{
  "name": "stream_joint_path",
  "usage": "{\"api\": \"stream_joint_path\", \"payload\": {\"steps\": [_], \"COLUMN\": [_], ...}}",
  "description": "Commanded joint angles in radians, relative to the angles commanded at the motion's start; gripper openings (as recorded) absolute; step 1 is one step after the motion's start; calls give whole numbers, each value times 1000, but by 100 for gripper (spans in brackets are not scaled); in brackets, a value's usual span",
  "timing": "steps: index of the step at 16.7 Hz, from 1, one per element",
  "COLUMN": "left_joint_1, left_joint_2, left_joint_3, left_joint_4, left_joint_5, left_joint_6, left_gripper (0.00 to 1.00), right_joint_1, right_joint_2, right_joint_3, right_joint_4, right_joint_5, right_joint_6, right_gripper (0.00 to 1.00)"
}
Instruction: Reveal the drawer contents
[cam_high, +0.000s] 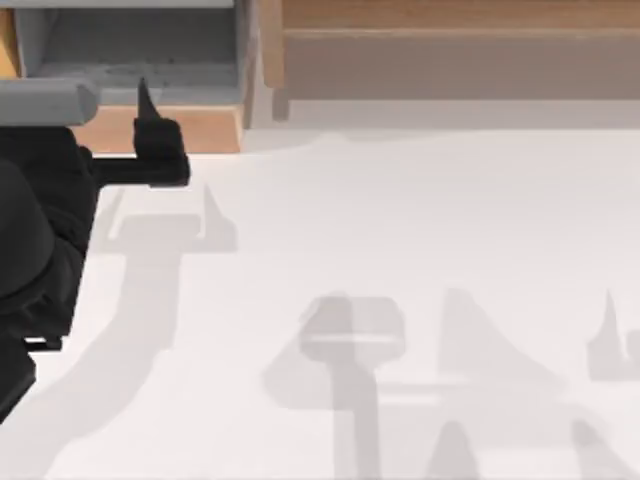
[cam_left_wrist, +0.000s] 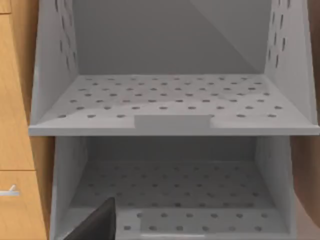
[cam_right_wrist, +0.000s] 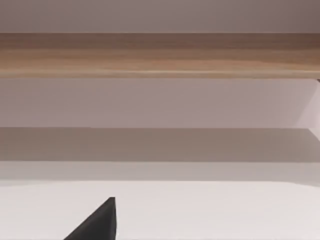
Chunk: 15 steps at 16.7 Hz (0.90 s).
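From above, the open shelf unit with grey inner walls and a light tan wood base (cam_high: 160, 128) sits at the table's far left edge. The black left gripper (cam_high: 150, 125) hovers right over that tan base, one pointed finger (cam_high: 146, 100) reaching above the grey inside (whether its jaws are apart or together I cannot tell). To the right runs a wide wooden unit with a grey-brown face (cam_high: 460, 60).

The left wrist view looks into grey perforated shelves (cam_left_wrist: 170, 100), orange-tan wood panels (cam_left_wrist: 15, 125) beside them.

The right wrist view faces the wide unit (cam_right_wrist: 160, 55) across the table, one dark fingertip (cam_right_wrist: 100, 222) at the frame's edge.
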Motion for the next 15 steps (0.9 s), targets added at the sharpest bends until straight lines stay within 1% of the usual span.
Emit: {"api": "stream_joint_path", "payload": {"steps": [3, 6, 8, 11, 15], "left_joint_1": [89, 246, 367, 543, 730], "left_joint_2": [83, 230, 351, 542, 778], "left_joint_3": [53, 145, 220, 341, 492], "left_joint_4": [32, 88, 134, 205, 289], "left_joint_5": [63, 176, 270, 428, 641], "left_joint_6": [96, 284, 460, 771, 1154], "left_gripper": [100, 100, 100, 100, 100], "right_joint_1": [0, 0, 0, 0, 0], "right_joint_2": [0, 0, 0, 0, 0], "right_joint_3": [0, 0, 0, 0, 0], "right_joint_4": [0, 0, 0, 0, 0], "right_joint_5": [0, 0, 0, 0, 0], "right_joint_6": [0, 0, 0, 0, 0], "right_gripper": [100, 100, 100, 100, 100]}}
